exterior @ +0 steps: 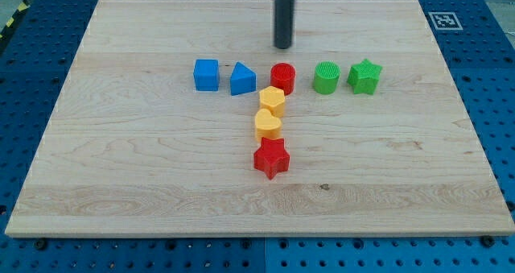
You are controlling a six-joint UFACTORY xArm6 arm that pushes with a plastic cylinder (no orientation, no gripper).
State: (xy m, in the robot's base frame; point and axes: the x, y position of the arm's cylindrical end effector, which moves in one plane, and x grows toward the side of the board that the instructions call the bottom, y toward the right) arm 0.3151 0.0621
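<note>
My tip [283,46] stands on the board toward the view's top, just above the red cylinder [283,77] and apart from it. Left of that cylinder are a blue triangular block [242,80] and a blue cube [207,74]. To its right stand a green cylinder [327,77] and a green star [364,76]. Below the red cylinder a column runs down: a yellow hexagonal block [273,101] touching it, a yellow heart [268,125], then a red star [271,158].
The wooden board [121,168] lies on a blue perforated table [32,72]. A black-and-white marker tag [444,19] sits at the board's top right corner.
</note>
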